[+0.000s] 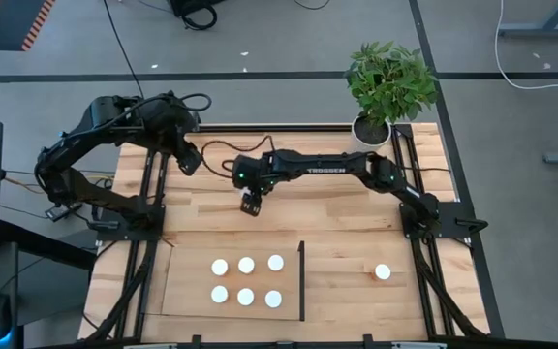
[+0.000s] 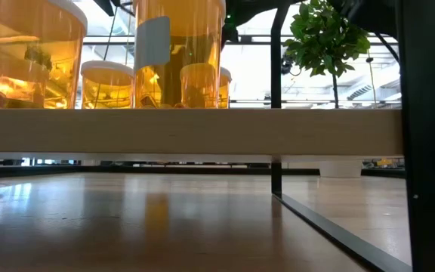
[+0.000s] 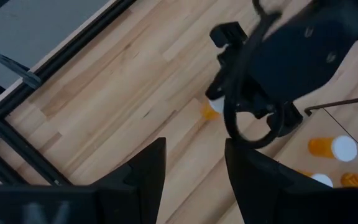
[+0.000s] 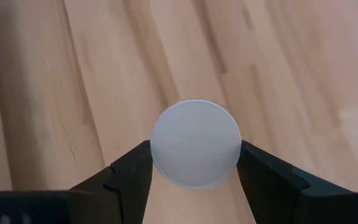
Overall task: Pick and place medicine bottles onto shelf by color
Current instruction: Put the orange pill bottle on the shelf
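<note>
Right gripper (image 4: pixel 194 177): reached over the middle of the pale plank tabletop (image 1: pixel 356 208), pointing down, its two dark fingers (image 4: pixel 126 174) clamped on either side of a small translucent orange pill bottle with a round white cap (image 4: pixel 195 143); the left wrist view shows that bottle's orange body (image 3: pixel 211 111) under the dark gripper.

Left gripper (image 3: pixel 194 180): raised near the table's far left corner, jaws apart, nothing between them.

Shelf, flat rectangular pale-wood board (image 1: pixel 187 281) with a thin black upright strip (image 1: pixel 301 281) along one short edge: lies on the near part of the table. Six white-capped orange bottles (image 1: pixel 246 264) stand on it in two rows of three, left of the strip.

One more white-capped bottle (image 1: pixel 383 272): stands alone on the tabletop, right of the strip and well apart from the shelf.

Green leafy plant in a white pot (image 1: pixel 372 129): at the far edge of the table, right of centre
</note>
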You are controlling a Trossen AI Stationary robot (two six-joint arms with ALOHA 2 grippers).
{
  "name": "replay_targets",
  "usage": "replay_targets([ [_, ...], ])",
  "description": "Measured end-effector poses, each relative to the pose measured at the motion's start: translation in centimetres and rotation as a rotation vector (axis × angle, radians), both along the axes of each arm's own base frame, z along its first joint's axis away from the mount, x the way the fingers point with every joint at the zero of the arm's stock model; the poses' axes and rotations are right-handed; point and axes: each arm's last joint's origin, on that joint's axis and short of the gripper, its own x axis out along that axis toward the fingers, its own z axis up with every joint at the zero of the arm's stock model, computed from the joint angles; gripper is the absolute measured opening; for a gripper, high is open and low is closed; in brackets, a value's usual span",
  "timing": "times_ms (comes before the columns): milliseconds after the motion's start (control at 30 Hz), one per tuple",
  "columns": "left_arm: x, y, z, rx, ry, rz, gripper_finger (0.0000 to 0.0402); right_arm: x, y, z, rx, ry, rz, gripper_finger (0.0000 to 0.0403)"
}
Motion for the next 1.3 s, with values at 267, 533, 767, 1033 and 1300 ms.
replay_targets([
  [267,0.0,0.0,0.0,0.009,0.005,-0.018,0.0173,0.0,1.0,-2.0,-0.004,0.065,0.024,0.0225],
  [533,0.0,0.0,0.0,0.012,0.007,-0.023,0.0174,0.4,1.2,-1.7,-0.010,0.022,0.018,0.0229],
  [767,0.0,0.0,0.0,0.013,0.008,-0.026,0.0174,0.6,1.2,-1.6,0.013,-0.006,0.023,0.0280],
  [1033,0.0,0.0,0.0,0.013,0.008,-0.026,0.0174,0.0,0.9,-0.3,0.042,-0.008,0.020,0.0332],
  [1300,0.0,0.1,0.0,0.045,0.022,-0.023,0.0175,-3.7,-0.6,6.1,0.012,-0.010,-0.008,0.0333],
])
